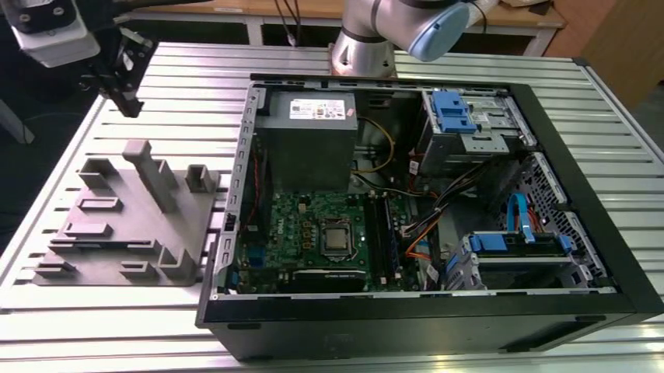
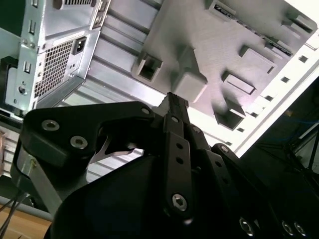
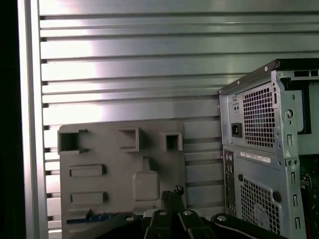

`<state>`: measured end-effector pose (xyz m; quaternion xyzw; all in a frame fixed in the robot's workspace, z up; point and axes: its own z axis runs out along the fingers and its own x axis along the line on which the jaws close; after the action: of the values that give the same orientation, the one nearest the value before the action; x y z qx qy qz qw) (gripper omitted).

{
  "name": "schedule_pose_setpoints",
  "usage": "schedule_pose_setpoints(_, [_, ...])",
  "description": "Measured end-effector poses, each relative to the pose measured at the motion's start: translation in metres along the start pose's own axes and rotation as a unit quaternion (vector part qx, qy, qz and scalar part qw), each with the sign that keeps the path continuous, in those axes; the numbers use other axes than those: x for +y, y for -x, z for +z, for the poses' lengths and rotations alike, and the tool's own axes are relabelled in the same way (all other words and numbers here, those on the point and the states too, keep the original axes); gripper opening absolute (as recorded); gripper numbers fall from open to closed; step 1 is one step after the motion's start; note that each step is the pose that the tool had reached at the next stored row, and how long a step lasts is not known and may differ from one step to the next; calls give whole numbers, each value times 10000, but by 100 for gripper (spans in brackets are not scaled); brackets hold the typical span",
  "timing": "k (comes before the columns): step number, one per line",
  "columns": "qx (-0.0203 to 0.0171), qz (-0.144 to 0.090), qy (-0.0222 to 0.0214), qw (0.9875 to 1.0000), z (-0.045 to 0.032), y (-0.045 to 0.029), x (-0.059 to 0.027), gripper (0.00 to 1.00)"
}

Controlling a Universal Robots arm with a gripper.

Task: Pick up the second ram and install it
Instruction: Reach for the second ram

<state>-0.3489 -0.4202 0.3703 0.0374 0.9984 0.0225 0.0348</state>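
Note:
My gripper (image 1: 127, 102) hangs high over the slatted table, toward the exterior view's left of the open computer case (image 1: 415, 311). Its black fingertips (image 2: 172, 98) are pressed together with nothing showing between them. Below the gripper (image 3: 172, 192) lies the grey plastic block (image 3: 124, 164) with upright slotted posts. In a holder toward the block's front side lies a thin dark, bluish strip (image 3: 92, 217). It looks like the second ram seen edge-on, and the gripper body partly hides it. Inside the case, long dark memory slots (image 1: 386, 233) run beside the green motherboard (image 1: 306, 229).
The grey power-supply box (image 1: 306, 140) and blue drive brackets (image 1: 455, 113) fill the far side of the case. The case's perforated rear panel (image 3: 259, 164) stands close beside the block (image 1: 124, 225). The arm's base (image 1: 363, 47) rises behind the case.

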Motion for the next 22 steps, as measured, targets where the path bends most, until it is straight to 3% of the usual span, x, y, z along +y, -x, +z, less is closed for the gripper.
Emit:
schedule_pose_setpoints(17, [-1,0,0,10000,84,-279,-289,7])
schedule_pose_setpoints(22, [0,0,0,10000,117,-326,-383,7])
